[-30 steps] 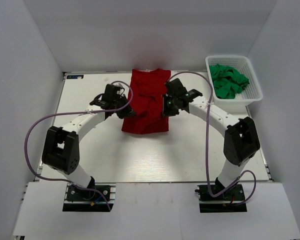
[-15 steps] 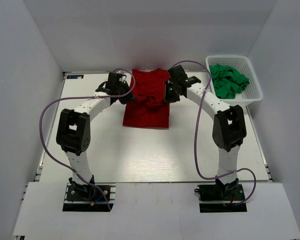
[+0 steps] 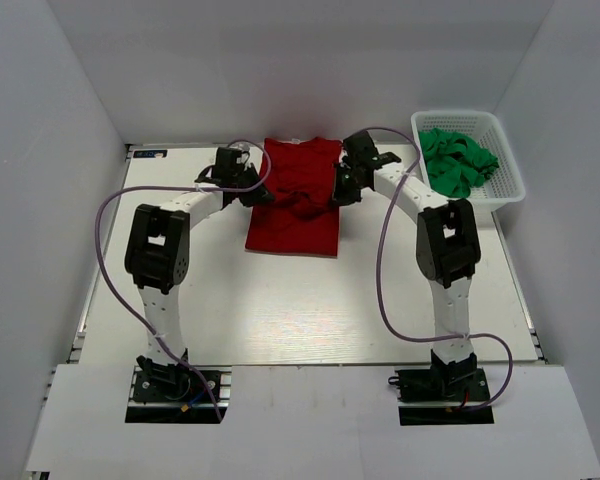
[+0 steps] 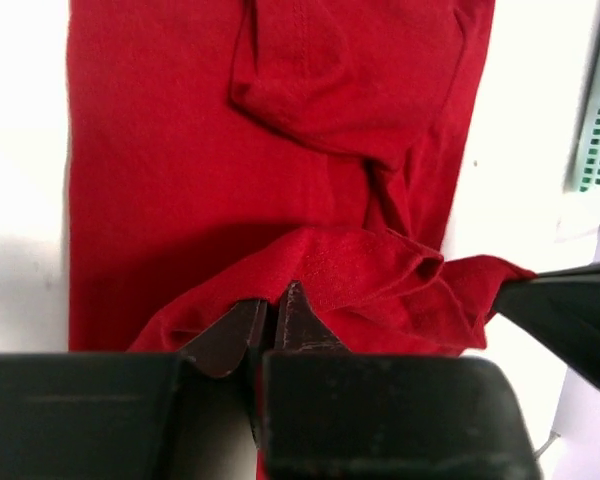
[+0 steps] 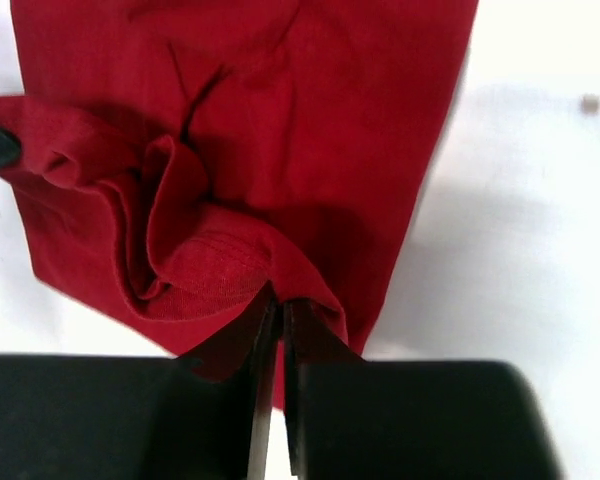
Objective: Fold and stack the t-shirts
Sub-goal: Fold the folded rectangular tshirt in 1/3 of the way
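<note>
A deep red t-shirt (image 3: 293,215) lies on the white table at the back middle, partly folded. My left gripper (image 3: 252,186) is shut on its left edge, pinching a fold of red cloth (image 4: 340,280). My right gripper (image 3: 342,188) is shut on its right edge, pinching a bunched fold (image 5: 230,260). A raised band of cloth hangs between the two grippers above the flat part. Bright green t-shirts (image 3: 458,162) lie crumpled in the white basket (image 3: 510,188) at the back right.
The white basket stands at the table's back right corner, close to my right arm. White walls enclose the table on the left, back and right. Bare table lies in front of the red shirt.
Both grippers have carried the held cloth toward the back of the table, folding the shirt's near part over. The arms are stretched farther out. The flat shirt looks shorter.
</note>
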`<action>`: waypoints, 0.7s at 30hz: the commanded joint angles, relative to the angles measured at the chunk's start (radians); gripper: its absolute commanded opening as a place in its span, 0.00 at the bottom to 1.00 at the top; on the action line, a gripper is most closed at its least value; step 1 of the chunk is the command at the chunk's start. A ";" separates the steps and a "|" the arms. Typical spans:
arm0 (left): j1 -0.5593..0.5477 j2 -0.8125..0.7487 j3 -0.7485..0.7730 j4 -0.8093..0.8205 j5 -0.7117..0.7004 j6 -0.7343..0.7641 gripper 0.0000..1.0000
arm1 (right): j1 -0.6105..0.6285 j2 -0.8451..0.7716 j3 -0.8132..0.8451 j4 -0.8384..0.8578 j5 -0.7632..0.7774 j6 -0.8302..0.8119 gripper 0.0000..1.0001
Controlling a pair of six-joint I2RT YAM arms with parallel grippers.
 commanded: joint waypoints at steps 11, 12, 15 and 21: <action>0.050 0.011 0.218 -0.101 -0.056 0.075 1.00 | -0.052 -0.025 0.059 0.078 -0.070 -0.132 0.90; 0.050 -0.013 0.186 -0.101 -0.056 0.075 1.00 | -0.049 -0.070 0.019 0.113 -0.094 -0.132 0.90; 0.050 -0.121 0.060 -0.139 -0.056 0.097 1.00 | -0.046 -0.185 -0.179 0.158 -0.124 -0.117 0.90; 0.030 -0.372 -0.305 -0.092 -0.056 0.088 1.00 | -0.026 -0.361 -0.533 0.287 -0.211 -0.054 0.90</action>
